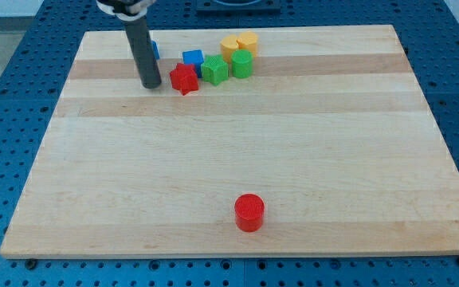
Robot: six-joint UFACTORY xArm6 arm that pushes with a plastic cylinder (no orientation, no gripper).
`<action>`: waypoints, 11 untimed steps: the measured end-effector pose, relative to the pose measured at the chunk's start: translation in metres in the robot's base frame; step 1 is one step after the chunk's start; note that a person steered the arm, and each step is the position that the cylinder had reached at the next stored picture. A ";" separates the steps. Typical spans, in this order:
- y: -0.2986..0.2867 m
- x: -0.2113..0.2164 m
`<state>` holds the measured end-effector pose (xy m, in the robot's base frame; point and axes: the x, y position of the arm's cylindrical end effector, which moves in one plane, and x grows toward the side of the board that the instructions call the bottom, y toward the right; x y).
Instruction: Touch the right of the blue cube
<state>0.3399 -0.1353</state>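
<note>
A: Where is my tip (151, 85) right now?

B: It rests on the wooden worktop (229, 159) near the view's top left, at the lower end of the dark rod (142, 52). This tool is a plain rod with nothing to open or close, and it holds nothing.

A: And the blue cube?

B: There are two blue blocks. One blue block (154, 50) peeks out from behind the rod, just at the rod's right edge in the view; most of it is hidden, so its shape is hard to tell. The blue cube (193, 57) sits further to the view's right, above the red star-shaped block (184, 78).

A: How close is the tip to those?

B: The tip is just to the left of the red star-shaped block, apart from it by a small gap, and below the half-hidden blue block.

A: What else is in the cluster?

B: A green star-shaped block (214, 70) beside the red star, a green cylinder (242, 64) next to it, and two yellow blocks (240, 44) behind them. A red cylinder (249, 212) stands alone near the view's bottom, well apart from everything.
</note>
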 end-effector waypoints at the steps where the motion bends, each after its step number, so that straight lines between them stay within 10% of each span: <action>1: 0.048 0.000; 3: 0.114 -0.008; 11: 0.073 -0.136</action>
